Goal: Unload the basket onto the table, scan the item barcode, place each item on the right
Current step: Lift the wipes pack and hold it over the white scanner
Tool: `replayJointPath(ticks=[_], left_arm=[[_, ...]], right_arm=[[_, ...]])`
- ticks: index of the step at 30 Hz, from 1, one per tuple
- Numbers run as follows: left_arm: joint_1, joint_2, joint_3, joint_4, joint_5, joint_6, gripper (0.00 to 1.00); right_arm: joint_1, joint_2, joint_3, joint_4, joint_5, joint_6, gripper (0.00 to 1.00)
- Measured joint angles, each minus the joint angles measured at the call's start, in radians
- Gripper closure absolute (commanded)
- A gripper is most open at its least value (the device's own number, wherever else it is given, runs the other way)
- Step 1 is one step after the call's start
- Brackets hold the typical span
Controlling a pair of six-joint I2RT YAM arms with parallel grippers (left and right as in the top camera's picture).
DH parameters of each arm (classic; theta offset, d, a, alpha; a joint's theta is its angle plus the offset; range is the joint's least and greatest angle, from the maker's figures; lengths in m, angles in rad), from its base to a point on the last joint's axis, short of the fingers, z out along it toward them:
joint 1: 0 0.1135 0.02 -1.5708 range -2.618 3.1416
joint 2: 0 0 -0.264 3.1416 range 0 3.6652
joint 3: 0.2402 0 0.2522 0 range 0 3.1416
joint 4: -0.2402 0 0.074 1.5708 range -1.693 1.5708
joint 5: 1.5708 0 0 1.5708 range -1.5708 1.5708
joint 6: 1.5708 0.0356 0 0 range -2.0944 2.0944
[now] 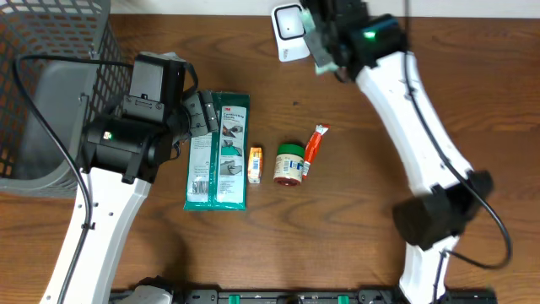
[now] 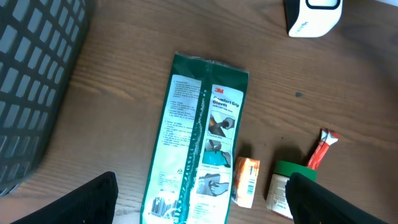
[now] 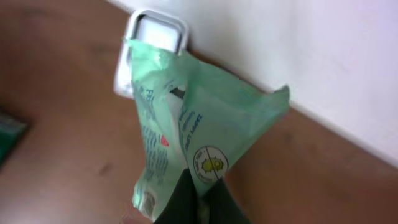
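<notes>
A brown wood table (image 1: pixel 354 211) is seen from above, and a white wall (image 3: pixel 311 43) is seen behind it from the right wrist. A dark wire basket (image 1: pixel 51 51) is set at the table's left side. A long green pack (image 1: pixel 218 152) is laid flat near the middle. The left gripper (image 1: pixel 201 114) is held over the pack's far end, its fingers spread wide with nothing between them. A light green bag (image 3: pixel 186 124) is pinched at one edge by the right gripper (image 3: pixel 193 202), whose fingers are pressed tight on it. The crumpled bag is held up off the table, just in front of a white scanner (image 1: pixel 289 29) set at the far edge by the wall. A green-lidded jar (image 1: pixel 289 163) is laid right of the pack. An orange tube (image 1: pixel 314 145) is laid just beside the jar. A small orange box (image 1: pixel 256 164) is laid between jar and pack.
</notes>
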Motion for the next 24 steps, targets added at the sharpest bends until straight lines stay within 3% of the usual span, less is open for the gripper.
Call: replayJointPath(ticks=[13,21,24], left_arm=[[0.0,0.0,0.0,0.0,0.0,0.0,0.14],[0.0,0.0,0.0,0.0,0.0,0.0,0.14],[0.0,0.0,0.0,0.0,0.0,0.0,0.13]], right_arm=[[0.046,0.283,0.0,0.645,0.26,-0.389,0.99],[0.082,0.501,0.0,1.14,0.363,-0.731,0.99],[0.093,0.552,-0.001,1.246,0.38,-0.836,0.99]])
